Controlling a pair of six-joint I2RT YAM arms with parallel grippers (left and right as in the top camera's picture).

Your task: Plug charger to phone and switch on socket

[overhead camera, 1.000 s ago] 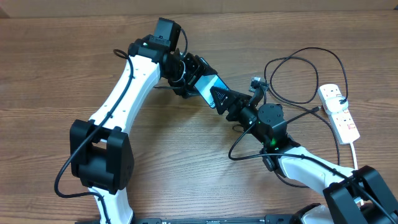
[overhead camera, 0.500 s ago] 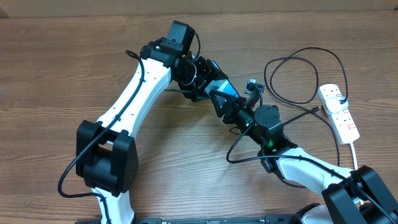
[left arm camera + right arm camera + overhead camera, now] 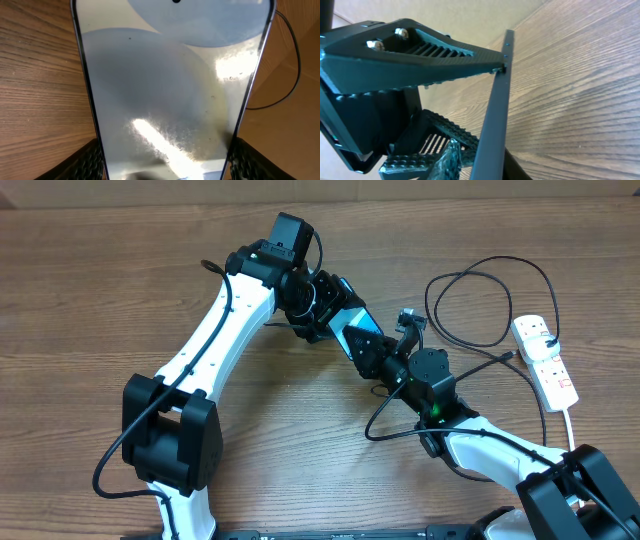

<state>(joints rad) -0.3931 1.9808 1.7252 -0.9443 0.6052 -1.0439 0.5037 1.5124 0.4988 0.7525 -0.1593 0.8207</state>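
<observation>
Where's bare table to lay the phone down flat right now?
Bare table: the wide stretch left of the left arm, and the patch between the two arms, below the phone. The right side is crowded: the charger loops beside the socket, above the right arm.

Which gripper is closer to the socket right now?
Right. The right gripper is at the end of the phone that faces the socket, but well apart from it. The left gripper holds the phone's other end, farther from the socket.
</observation>
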